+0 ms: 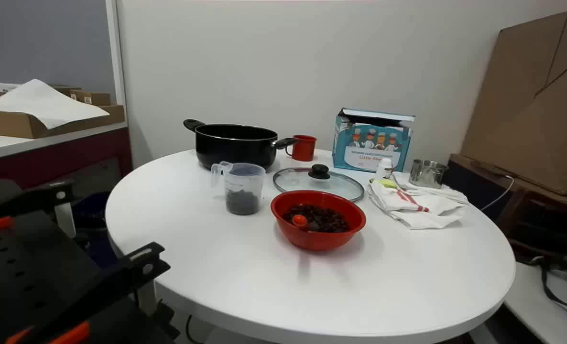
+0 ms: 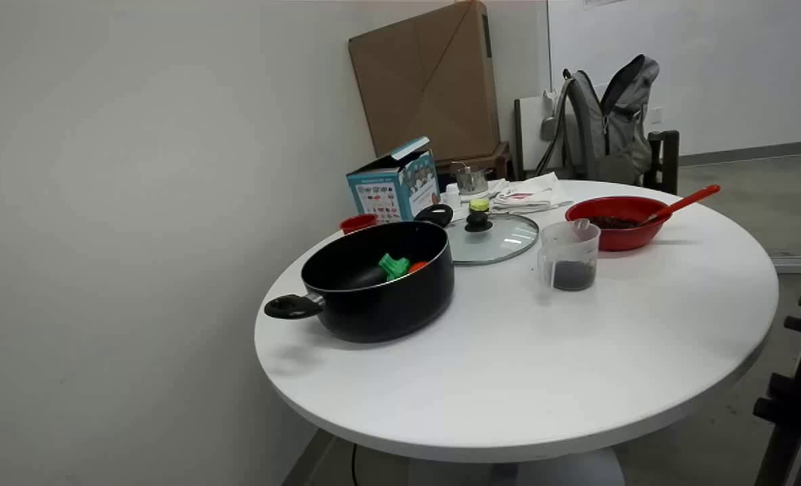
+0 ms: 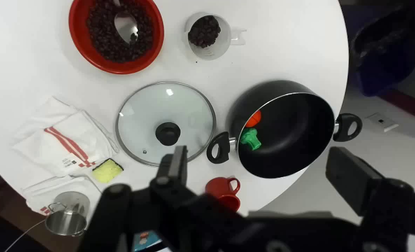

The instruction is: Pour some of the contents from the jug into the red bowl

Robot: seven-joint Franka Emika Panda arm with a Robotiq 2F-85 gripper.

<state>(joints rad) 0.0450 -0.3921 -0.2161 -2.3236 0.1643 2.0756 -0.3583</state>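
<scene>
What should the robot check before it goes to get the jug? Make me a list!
1. Are the fingers open? Ok: wide apart, holding nothing.
2. Is the jug upright? Ok: it stands straight.
3. Are the contents in it? Ok: they lie at the bottom.
4. Does the red bowl have room? Ok: its dark bits don't reach the top.
5. Is the spoon out of the red bowl? Not ok: its handle sticks out.
6. Is the jug heavy? Cannot tell.
</scene>
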